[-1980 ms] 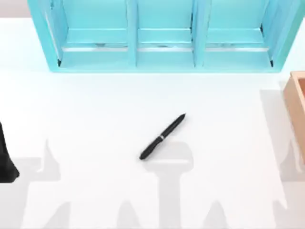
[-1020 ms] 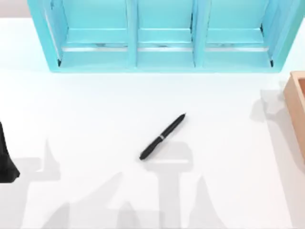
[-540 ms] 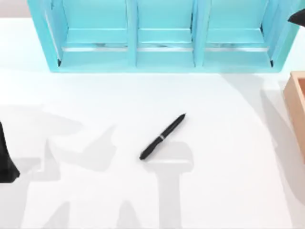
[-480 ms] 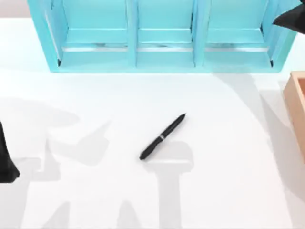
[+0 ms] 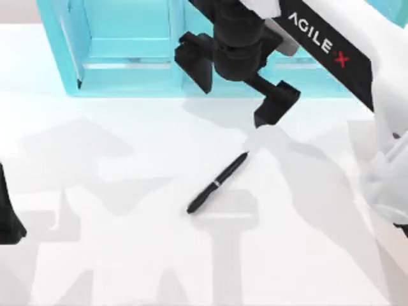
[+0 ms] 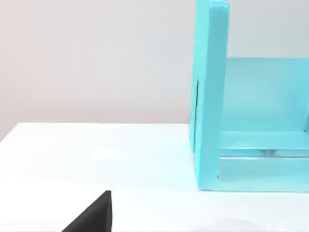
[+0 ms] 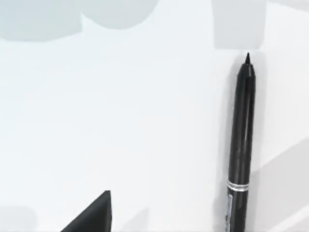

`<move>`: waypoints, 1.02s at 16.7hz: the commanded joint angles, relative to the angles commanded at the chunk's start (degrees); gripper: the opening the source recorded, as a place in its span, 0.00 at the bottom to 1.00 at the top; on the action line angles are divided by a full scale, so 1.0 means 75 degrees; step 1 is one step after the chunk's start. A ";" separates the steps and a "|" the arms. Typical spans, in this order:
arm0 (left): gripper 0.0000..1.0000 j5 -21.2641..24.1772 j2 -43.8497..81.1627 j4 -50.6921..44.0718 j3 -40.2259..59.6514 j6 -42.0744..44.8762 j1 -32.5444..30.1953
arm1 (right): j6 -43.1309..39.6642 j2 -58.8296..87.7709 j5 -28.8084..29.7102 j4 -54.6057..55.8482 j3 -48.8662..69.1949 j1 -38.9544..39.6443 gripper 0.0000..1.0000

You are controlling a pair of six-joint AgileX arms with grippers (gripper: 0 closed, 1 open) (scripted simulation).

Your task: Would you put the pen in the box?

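The right gripper (image 5: 239, 95) hangs above the table (image 5: 127, 255), in front of the turquoise shelf unit (image 5: 115, 57), with its two fingers (image 5: 275, 105) spread wide apart and holding nothing. The pen (image 5: 217, 182) lies flat on the table just below and toward the near side of the gripper, clear of both fingers, set diagonally. In the right wrist view the pen (image 7: 240, 150) lies beside the gripper, untouched. The left arm (image 5: 7, 210) is parked at the table's left edge.
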 joint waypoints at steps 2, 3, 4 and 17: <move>1.00 0.0000 0.0000 0.0000 0.0000 0.0000 0.0000 | 0.0356 0.0868 0.0075 -0.0618 0.0756 0.0328 1.00; 1.00 0.0000 0.0000 0.0000 0.0000 0.0000 0.0000 | 0.0484 0.1180 0.0104 -0.0856 0.1028 0.0454 1.00; 1.00 0.0000 0.0000 0.0000 0.0000 0.0000 0.0000 | 0.0575 0.1400 0.0126 -0.1030 0.1219 0.0547 1.00; 1.00 0.0000 0.0000 0.0000 0.0000 0.0000 0.0000 | 0.0586 0.1348 0.0149 -0.0175 0.0098 0.0567 1.00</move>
